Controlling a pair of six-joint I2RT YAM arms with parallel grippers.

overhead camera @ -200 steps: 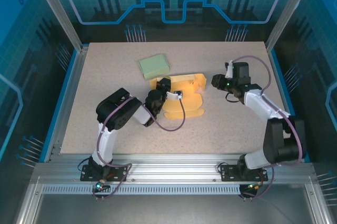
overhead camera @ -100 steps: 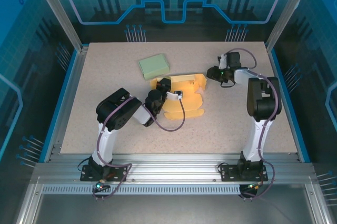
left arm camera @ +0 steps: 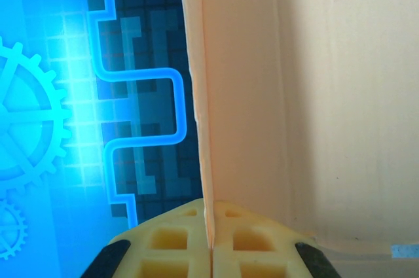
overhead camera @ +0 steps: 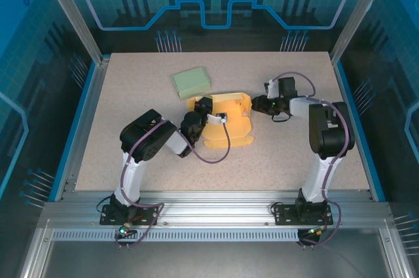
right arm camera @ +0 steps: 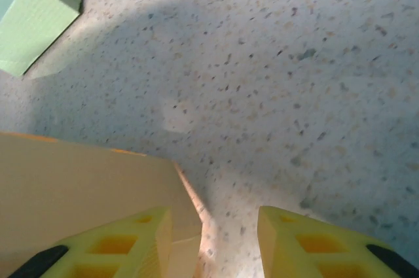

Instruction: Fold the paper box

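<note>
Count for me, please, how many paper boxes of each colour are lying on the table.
Yellow paper box: 1
Green paper box: 1
Total: 2

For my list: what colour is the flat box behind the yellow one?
That flat box is pale green; top external view.
</note>
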